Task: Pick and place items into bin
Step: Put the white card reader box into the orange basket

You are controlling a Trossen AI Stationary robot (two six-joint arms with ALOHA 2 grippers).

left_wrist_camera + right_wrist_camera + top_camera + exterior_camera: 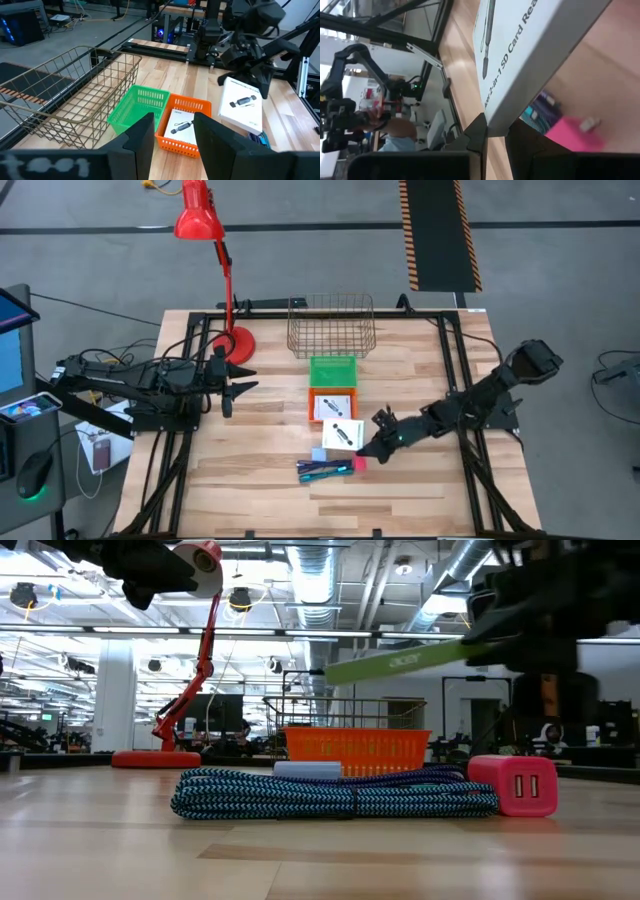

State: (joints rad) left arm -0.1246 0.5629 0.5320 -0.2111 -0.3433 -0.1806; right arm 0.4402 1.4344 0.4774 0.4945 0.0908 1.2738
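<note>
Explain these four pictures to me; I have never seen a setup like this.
Two dark robot arms work at a wooden table. One picture looks down from above, one looks level across the tabletop, and two come from cameras on the arms' wrists.

The right gripper holds a white box by its edge, lifted above the table. The left gripper waits open near the red lamp.

On the table stand a wire basket, a green bin and an orange bin holding another white box. Nearby lie a braided cable and a pink charger.

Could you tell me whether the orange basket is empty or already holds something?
Not empty: the orange basket holds one white box lying flat inside; the left wrist and high views both show it.
</note>
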